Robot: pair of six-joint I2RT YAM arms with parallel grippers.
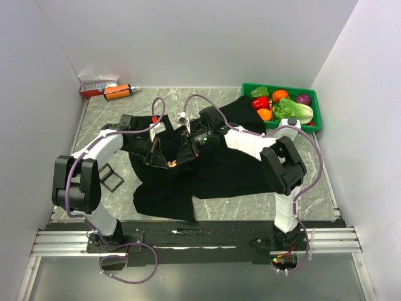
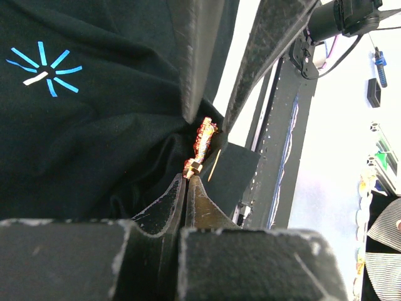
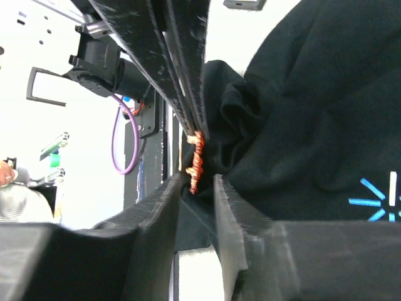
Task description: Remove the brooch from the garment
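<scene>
The black garment (image 1: 213,175) lies spread over the middle of the table, with its blue starburst mark showing in the left wrist view (image 2: 44,69). The tiny orange brooch (image 1: 172,163) is held in the air between the two grippers. My left gripper (image 2: 188,178) is shut on the brooch's lower end (image 2: 204,137). My right gripper (image 3: 197,179) is partly open, and the brooch (image 3: 197,163) hangs between its fingers. In the top view the left gripper (image 1: 165,162) and right gripper (image 1: 180,159) meet tip to tip.
A green bin (image 1: 316,110) of vegetables stands at the back right. An orange cylinder with a black cap (image 1: 117,92) and a red-white box (image 1: 97,86) lie at the back left. A black wire frame (image 1: 111,177) lies by the left arm. Walls close in three sides.
</scene>
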